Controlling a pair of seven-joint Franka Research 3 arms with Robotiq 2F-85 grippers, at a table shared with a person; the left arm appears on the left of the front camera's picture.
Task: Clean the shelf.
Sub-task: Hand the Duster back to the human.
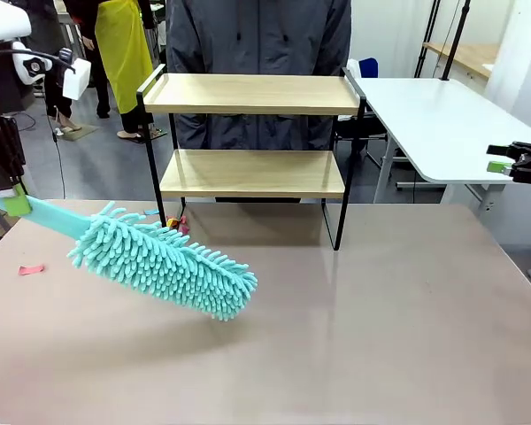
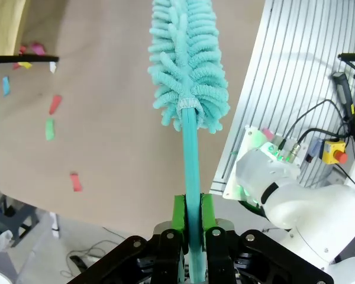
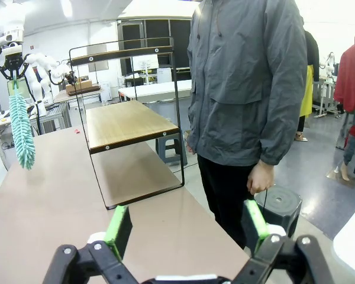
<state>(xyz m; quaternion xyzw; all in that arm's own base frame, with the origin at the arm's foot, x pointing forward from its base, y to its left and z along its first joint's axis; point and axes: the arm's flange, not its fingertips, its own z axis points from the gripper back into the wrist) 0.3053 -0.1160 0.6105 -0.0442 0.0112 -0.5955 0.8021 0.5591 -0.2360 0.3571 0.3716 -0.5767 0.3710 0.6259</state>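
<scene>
1. As I judge it, the wiping has not yet begun. I have the tool in hand and am at the approach step, with no board touched.
2. My left gripper (image 1: pixel 16 202) is clamped fully onto the thin turquoise handle of the duster (image 1: pixel 164 263), a green pad on each side of it. The fluffy head hangs over the near left of the table (image 1: pixel 380 310).
3. My right gripper (image 1: pixel 511 162) stands wide open and holds nothing. It hovers off the table's far right edge, well apart from the work.
4. The shelf (image 1: pixel 252 93) stands at the far middle of the table, just in front of a person (image 1: pixel 257 35). Both wooden boards look bare. It lies far and right of my left jaws; the duster's tip is near its left front leg but apart from it.
5. The next move calls for lifting the head and swinging it far and right onto a board, keeping the handle clear of the raised side rails.
6. Coloured paper scraps (image 1: pixel 31 269) lie on the table's left side.
</scene>
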